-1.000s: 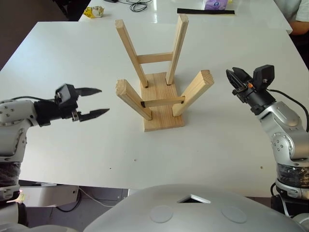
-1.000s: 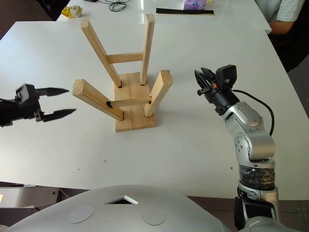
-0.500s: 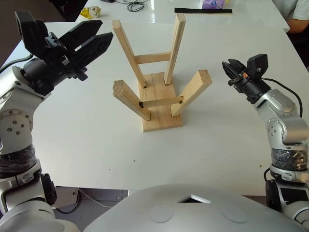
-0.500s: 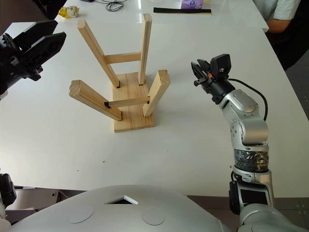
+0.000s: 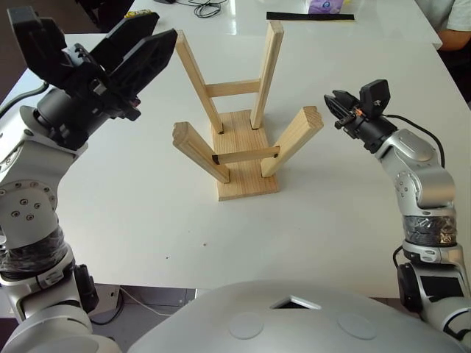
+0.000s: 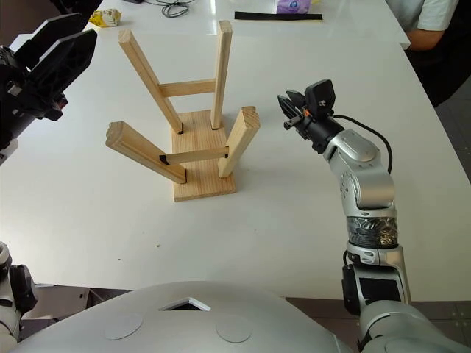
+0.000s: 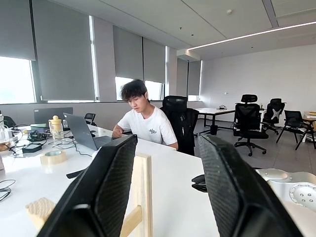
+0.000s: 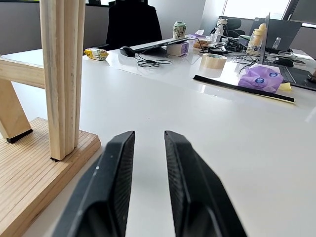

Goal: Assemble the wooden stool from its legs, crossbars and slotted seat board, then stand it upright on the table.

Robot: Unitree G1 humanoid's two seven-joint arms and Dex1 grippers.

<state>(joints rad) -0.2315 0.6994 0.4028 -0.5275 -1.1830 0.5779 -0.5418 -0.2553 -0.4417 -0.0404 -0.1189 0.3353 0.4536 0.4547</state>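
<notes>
- Left gripper [image 5: 160, 31]: you see its two black fingers [image 7: 101, 192] part open with nothing between them, raised above the table [image 5: 110, 191].
- Just ahead of those fingers is the top of one far leg [image 5: 195, 81] of the stool [image 5: 239, 136]. You cannot tell whether a fingertip touches it.
- Right gripper [image 5: 333, 110]: its fingers [image 8: 116, 173] are parted by a narrow gap and hold nothing, low over the table.
- Just beside this gripper, but apart from it, is the top of a near leg [image 5: 294, 140], which slants toward it.
- Between the two grippers the stool stands upside down. Its seat board [image 5: 250, 184] lies flat on the table, and all four legs point up and splay outward.
- One crossbar [image 5: 234, 88] joins the far pair of legs, and a second crossbar [image 5: 246, 155] joins the near pair.
- Beyond the stool from both grippers, a black strip [image 5: 309, 15] lies well apart near the far table edge.
</notes>
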